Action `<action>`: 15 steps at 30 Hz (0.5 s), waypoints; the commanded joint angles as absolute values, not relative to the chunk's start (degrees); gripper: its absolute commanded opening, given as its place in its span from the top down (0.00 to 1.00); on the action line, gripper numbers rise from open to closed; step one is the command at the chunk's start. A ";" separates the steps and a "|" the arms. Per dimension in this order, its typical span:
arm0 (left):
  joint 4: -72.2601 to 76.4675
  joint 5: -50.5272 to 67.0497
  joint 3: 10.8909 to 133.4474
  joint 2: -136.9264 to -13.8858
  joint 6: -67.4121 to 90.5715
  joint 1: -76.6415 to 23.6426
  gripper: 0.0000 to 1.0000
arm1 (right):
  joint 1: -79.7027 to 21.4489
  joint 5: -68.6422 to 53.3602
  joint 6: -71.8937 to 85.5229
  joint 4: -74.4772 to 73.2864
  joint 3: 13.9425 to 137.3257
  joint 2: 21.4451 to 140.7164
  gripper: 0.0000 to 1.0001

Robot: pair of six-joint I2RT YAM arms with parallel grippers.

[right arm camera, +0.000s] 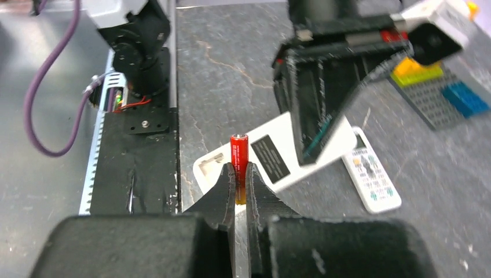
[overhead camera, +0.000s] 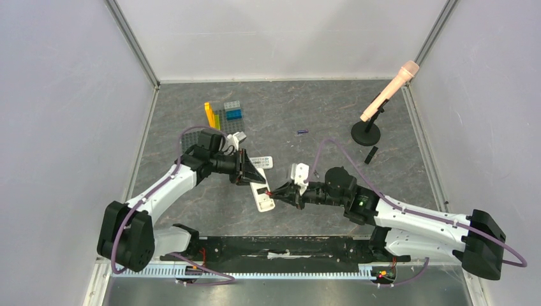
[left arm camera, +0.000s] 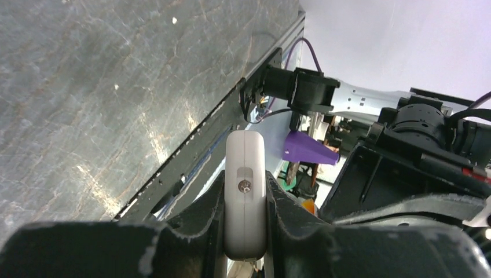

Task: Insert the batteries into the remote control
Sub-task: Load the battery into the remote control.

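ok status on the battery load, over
Left gripper shut on white plastic remote, label side up. Right gripper shut on slim red cylindrical battery, poised near the remote's end. Second white buttoned remote lies alongside, not blocking.

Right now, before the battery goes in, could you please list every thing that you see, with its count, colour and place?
held remote: one, white, back up, in the left gripper, mid-table.
second remote: one, white, buttons up, flat just beyond it.
red battery: one, red, about level in the right gripper.
loose battery: one, purple-blue, lying farther back.
brick plate: one, grey with yellow, green and blue, far left.
microphone: one, beige on black stand, far right.
black piece: one, small, near the stand; unclear what.
table: one, dark grey.
left gripper: black, shut on held remote.
right gripper: black, shut on red battery.
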State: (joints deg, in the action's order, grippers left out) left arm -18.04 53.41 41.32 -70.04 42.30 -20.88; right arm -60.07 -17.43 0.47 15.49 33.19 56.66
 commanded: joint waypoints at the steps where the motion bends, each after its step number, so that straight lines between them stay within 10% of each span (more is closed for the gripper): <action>1: -19.41 58.77 43.77 -70.92 40.61 -22.25 0.98 | -62.02 -24.09 -7.78 24.04 31.87 55.93 1.00; 15: -20.71 58.90 45.54 -72.59 36.85 -24.69 0.98 | -65.20 -30.94 -5.27 19.91 34.57 61.65 1.00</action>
State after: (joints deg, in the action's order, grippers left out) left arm -19.88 56.27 43.07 -71.66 40.64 -24.23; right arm -64.40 -28.53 -5.13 19.16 32.18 61.49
